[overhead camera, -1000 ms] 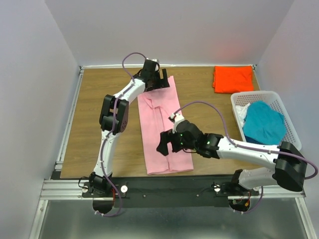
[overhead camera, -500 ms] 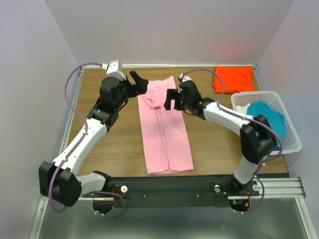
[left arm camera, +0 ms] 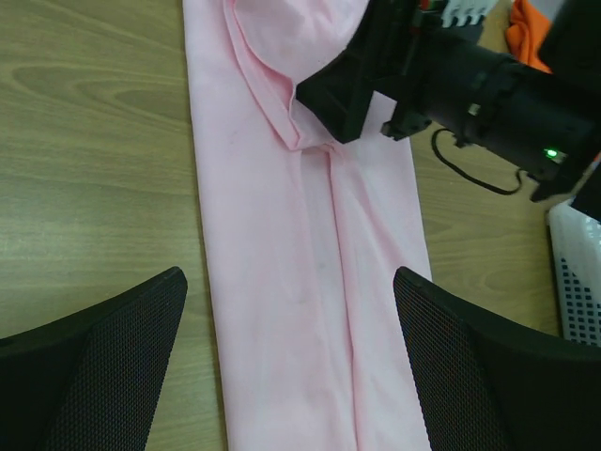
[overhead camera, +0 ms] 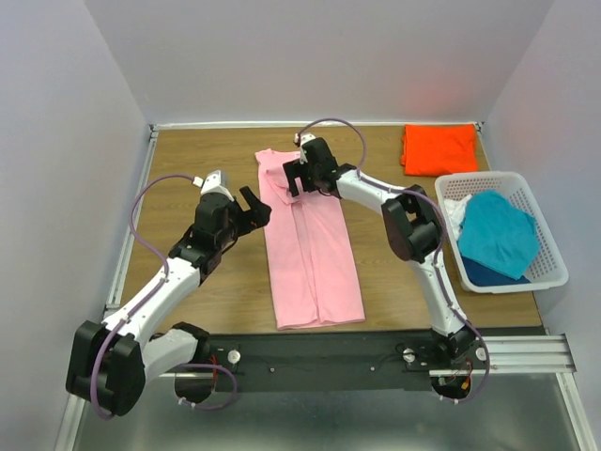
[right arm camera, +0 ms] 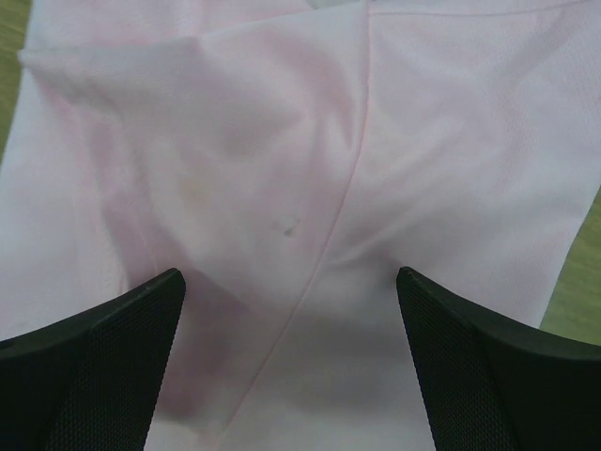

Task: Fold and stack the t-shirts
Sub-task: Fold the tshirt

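The light pink t-shirt (overhead camera: 315, 254) lies as a long narrow folded strip down the middle of the table. My right gripper (overhead camera: 298, 177) is open just above its far end, with pink cloth (right arm camera: 310, 188) filling the space between the fingers. My left gripper (overhead camera: 255, 209) is open and empty beside the strip's left edge; its wrist view looks along the strip (left arm camera: 300, 282) to the right gripper (left arm camera: 376, 85). The bright orange t-shirt (overhead camera: 439, 148) lies folded at the far right corner. The teal t-shirt (overhead camera: 496, 231) lies bunched in the basket.
A white lattice basket (overhead camera: 547, 258) stands at the right edge, with white cloth (overhead camera: 457, 211) under the teal shirt. Bare wood (overhead camera: 188, 169) lies left of the pink strip. Grey walls close in the left, far and right sides.
The right gripper has swung from the middle of the pink strip up to its far end. The left gripper has left the far end and drawn back toward me beside the strip's left edge.
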{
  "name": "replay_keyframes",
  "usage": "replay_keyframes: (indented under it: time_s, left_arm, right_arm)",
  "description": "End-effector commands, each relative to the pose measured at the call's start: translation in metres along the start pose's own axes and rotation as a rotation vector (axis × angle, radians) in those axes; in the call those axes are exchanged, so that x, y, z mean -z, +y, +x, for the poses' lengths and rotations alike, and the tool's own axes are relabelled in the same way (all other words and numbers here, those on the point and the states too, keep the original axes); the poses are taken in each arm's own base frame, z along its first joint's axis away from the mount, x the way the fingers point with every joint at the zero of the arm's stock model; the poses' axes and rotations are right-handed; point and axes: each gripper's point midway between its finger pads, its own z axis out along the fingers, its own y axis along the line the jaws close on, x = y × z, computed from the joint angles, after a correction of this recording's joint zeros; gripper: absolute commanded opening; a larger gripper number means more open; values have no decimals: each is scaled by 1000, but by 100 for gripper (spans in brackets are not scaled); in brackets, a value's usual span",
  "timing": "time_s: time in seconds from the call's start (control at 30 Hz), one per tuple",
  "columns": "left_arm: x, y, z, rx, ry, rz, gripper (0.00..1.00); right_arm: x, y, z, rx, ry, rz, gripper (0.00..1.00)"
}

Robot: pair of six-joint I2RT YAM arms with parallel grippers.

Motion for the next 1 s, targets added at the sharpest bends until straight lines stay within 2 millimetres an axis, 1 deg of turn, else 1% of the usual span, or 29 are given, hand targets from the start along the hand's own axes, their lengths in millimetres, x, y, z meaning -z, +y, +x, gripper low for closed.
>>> replay_keyframes:
  time_s: [0.0,0.03,0.07,0.1,0.13,0.2,0.23,0.27,0.3,0.37,0.47,0.53,0.6,0.67,0.7,0.77,0.8,0.83,0.87,0.9,0.97]
  left_arm:
    - [5,-2,7,13,3,35,98]
    - [5,0,11,13,10,36,98]
    - [6,1,15,14,19,35,98]
    - [5,7,22,12,37,26,98]
    - [5,7,27,13,50,29,98]
    - [5,14,35,14,68,18,98]
    - [5,21,44,18,87,2,98]
    - [6,26,52,22,100,-9,98]
    - [7,26,59,26,126,5,98]
    - [8,27,66,27,142,18,98]
    - [10,30,75,23,166,22,98]
    - [10,32,80,21,181,19,98]
    - [10,28,89,11,213,42,98]
    - [11,26,104,4,270,65,98]
    - [12,32,115,10,301,54,98]
    - [16,31,128,20,348,69,98]
    - [22,31,142,32,391,77,98]
    - [25,30,147,37,410,81,98]
    - [29,34,155,45,437,65,98]
    - [34,32,160,48,449,66,98]
    - [40,38,168,70,463,14,98]
  right_arm:
    - [-17,-24,6,20,39,50,100]
    - [-19,-27,7,17,43,59,100]
    - [-20,-34,10,11,49,81,100]
    - [-21,-40,14,6,58,100,100]
    - [-22,-49,20,2,70,137,100]
    - [-21,-61,26,8,84,194,100]
    - [-21,-71,33,22,104,239,100]
    - [-20,-77,35,37,112,264,100]
    - [-19,-83,37,38,119,295,100]
    - [-18,-98,49,38,158,347,100]
    - [-16,-108,59,12,182,345,100]
    - [-17,-111,59,-1,183,335,100]
    - [-18,-107,54,0,177,294,100]
    - [-17,-105,43,-7,154,282,100]
    - [-15,-103,35,-15,135,279,100]
    - [-12,-101,28,-24,125,266,100]
    - [-6,-100,18,-30,104,264,100]
    - [-4,-98,12,-32,94,257,100]
    - [2,-95,0,-34,69,239,100]
    - [6,-93,-8,-38,56,228,100]
    - [14,-86,-21,-49,30,195,100]
